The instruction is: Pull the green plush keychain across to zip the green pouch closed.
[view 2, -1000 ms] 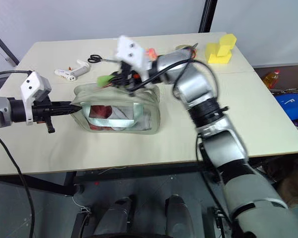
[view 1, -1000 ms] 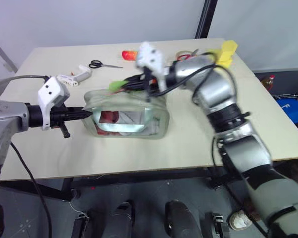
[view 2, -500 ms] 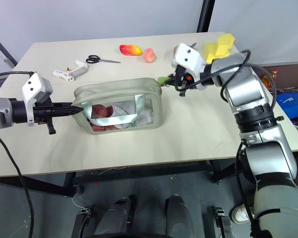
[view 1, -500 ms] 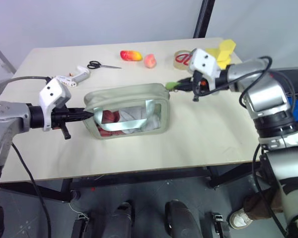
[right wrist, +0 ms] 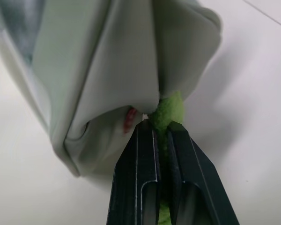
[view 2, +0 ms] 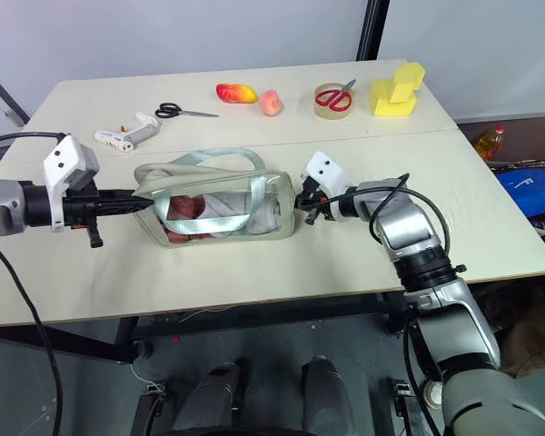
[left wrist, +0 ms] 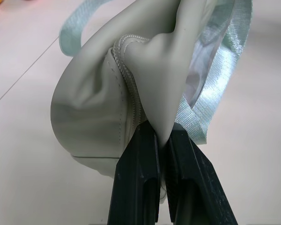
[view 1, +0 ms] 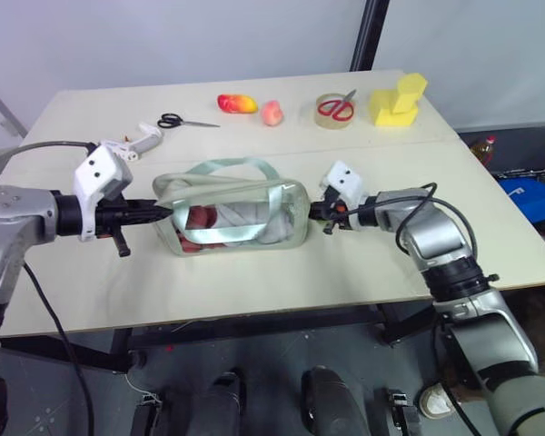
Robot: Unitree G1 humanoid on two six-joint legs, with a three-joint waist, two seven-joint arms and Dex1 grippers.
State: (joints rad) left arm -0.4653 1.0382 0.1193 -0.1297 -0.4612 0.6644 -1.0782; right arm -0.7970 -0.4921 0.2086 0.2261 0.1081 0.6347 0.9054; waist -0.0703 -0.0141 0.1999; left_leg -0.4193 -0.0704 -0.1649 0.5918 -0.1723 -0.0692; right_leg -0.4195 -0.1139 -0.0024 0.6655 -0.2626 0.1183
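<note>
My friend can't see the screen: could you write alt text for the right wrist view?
Two black jaws are shut on the green plush keychain, which hangs at the end of the green pouch. The pale table lies around them.

Since the earliest pictures, the right gripper point(right wrist: 161, 140), clamped on the green plush keychain point(right wrist: 168, 112), has travelled from above the pouch's middle, across its top, and down to the pouch's right end. The green pouch point(view 1: 232, 218) now has its top closed over, and its handle strap point(view 1: 227, 168) arches above it.
</note>
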